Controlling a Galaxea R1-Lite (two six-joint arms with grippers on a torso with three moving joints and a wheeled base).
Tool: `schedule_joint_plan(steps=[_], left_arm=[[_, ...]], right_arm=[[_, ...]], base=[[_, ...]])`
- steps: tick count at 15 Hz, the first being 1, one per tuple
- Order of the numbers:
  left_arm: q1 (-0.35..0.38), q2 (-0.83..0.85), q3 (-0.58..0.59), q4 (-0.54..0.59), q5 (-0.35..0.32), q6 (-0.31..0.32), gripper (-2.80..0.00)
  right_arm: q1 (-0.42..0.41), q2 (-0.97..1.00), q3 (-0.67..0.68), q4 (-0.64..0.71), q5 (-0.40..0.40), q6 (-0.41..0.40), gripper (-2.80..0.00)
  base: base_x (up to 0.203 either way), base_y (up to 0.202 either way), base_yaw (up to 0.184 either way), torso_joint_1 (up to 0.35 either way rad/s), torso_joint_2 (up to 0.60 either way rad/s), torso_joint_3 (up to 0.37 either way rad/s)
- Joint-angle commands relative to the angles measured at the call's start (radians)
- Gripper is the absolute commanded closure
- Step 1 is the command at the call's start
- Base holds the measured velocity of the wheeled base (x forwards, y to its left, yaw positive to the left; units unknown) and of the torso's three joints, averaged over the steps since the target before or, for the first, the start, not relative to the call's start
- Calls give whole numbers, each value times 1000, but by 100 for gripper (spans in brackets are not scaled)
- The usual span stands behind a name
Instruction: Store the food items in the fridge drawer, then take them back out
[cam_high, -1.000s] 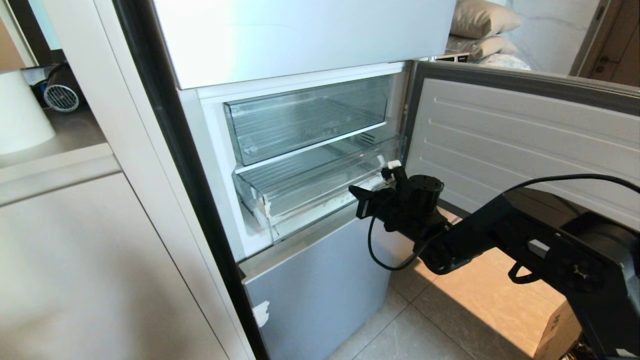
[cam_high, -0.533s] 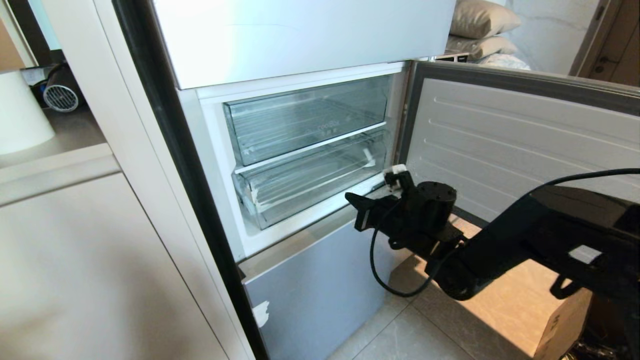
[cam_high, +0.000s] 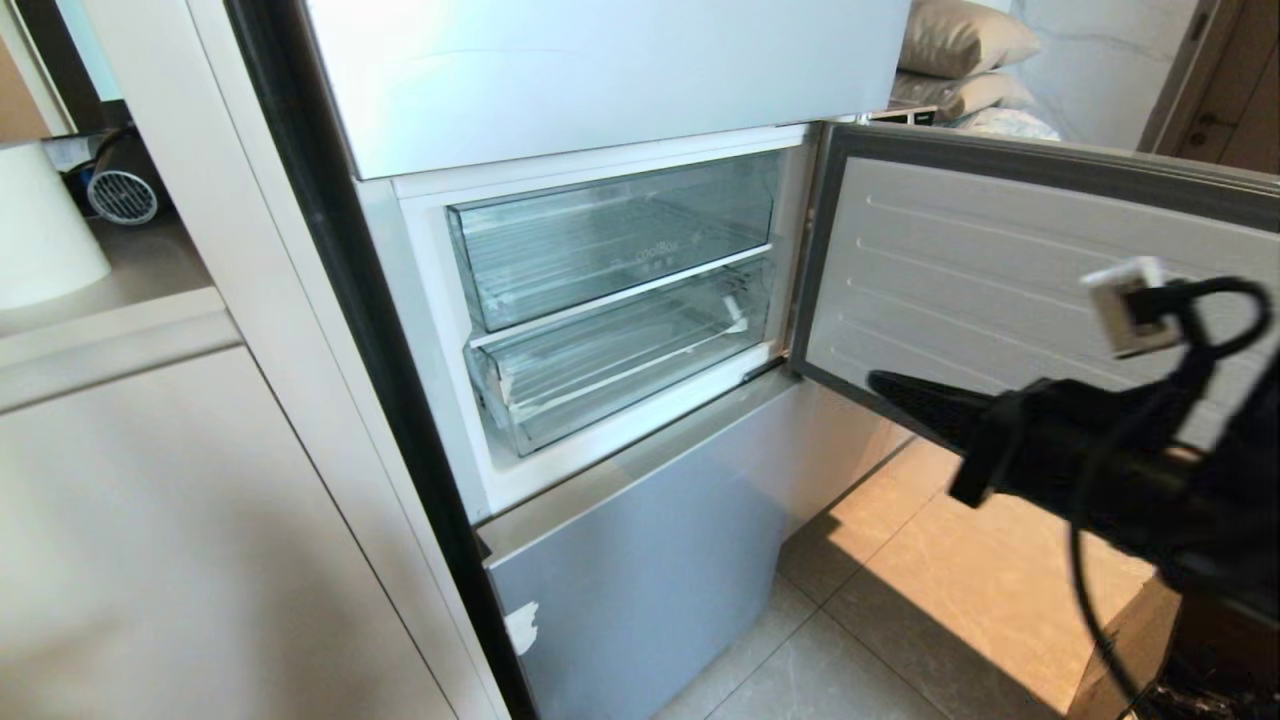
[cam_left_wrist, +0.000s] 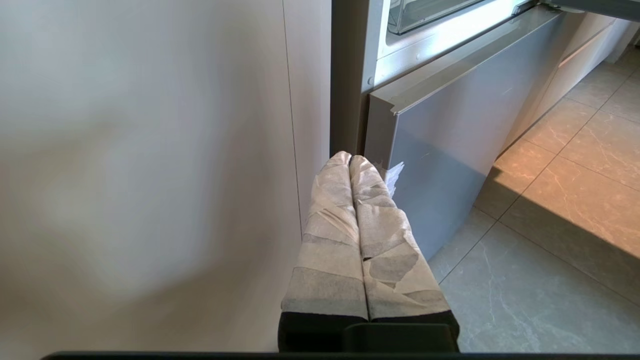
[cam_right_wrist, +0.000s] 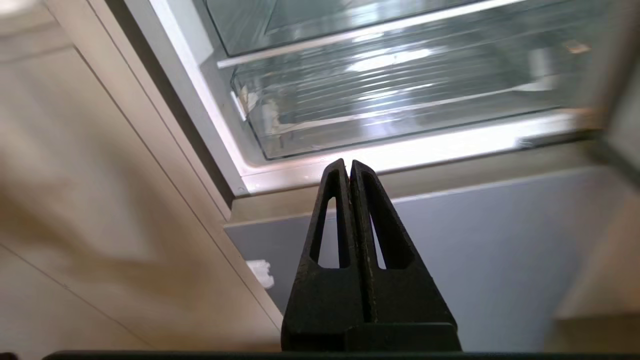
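Note:
The fridge drawer (cam_high: 620, 360), clear plastic with a ribbed floor, sits pushed into the open compartment and looks empty. It fills the far side of the right wrist view (cam_right_wrist: 400, 100). No food items are in view. My right gripper (cam_high: 878, 383) hangs shut and empty in front of the open door, to the right of the drawer and apart from it; its black fingertips (cam_right_wrist: 348, 162) point at the sill below the drawer. My left gripper (cam_left_wrist: 349, 157), its fingers wrapped in white tape, is shut and empty low beside the grey lower door.
Above the fridge drawer sits a clear upper drawer (cam_high: 610, 240) with faint lettering. The fridge door (cam_high: 1000, 280) stands open to the right. A grey lower door (cam_high: 640, 560) is shut below. A beige cabinet panel (cam_high: 150, 550) flanks the left. A cardboard box (cam_high: 1120, 670) stands on the tiled floor.
The fridge drawer has slid from partly pulled out to fully in. My right arm has since swung back to the right, away from the drawer front.

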Motion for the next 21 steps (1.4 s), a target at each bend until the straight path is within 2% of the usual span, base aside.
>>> schedule_joint_plan(steps=[1, 4, 5, 7, 8, 10, 12, 14, 16, 19, 21], left_arm=[[0, 0, 0, 0, 0, 0, 0], [0, 0, 0, 0, 1, 0, 0], [-1, 0, -1, 0, 1, 0, 0], [-1, 0, -1, 0, 1, 0, 0], [-1, 0, -1, 2, 1, 0, 0], [1, 0, 0, 2, 1, 0, 0], [-1, 0, -1, 1, 1, 0, 0], [-1, 0, 0, 2, 1, 0, 0], [-1, 0, 0, 2, 1, 0, 0], [-1, 0, 0, 0, 1, 0, 0], [-1, 0, 0, 2, 1, 0, 0]], right_arm=[[-43, -421, 43, 289, -7, -3, 0], [-106, -815, 100, 717, -66, -45, 0], [-125, -917, 146, 830, -132, -96, 0], [-149, -1066, 280, 944, -261, -215, 0], [-155, -1111, 355, 964, -301, -250, 0], [-161, -1119, 497, 900, -317, -273, 0], [-189, -1112, 519, 877, -250, -266, 0], [-294, -1090, 541, 882, -174, -273, 0], [-355, -1111, 551, 899, -125, -306, 0], [-342, -1108, 551, 902, -136, -313, 0], [-270, -1106, 551, 901, -137, -317, 0]], base=[[0, 0, 0, 0, 0, 0], [0, 0, 0, 0, 0, 0], [0, 0, 0, 0, 0, 0], [0, 0, 0, 0, 0, 0], [0, 0, 0, 0, 0, 0], [0, 0, 0, 0, 0, 0], [0, 0, 0, 0, 0, 0], [0, 0, 0, 0, 0, 0], [0, 0, 0, 0, 0, 0], [0, 0, 0, 0, 0, 0], [0, 0, 0, 0, 0, 0]])
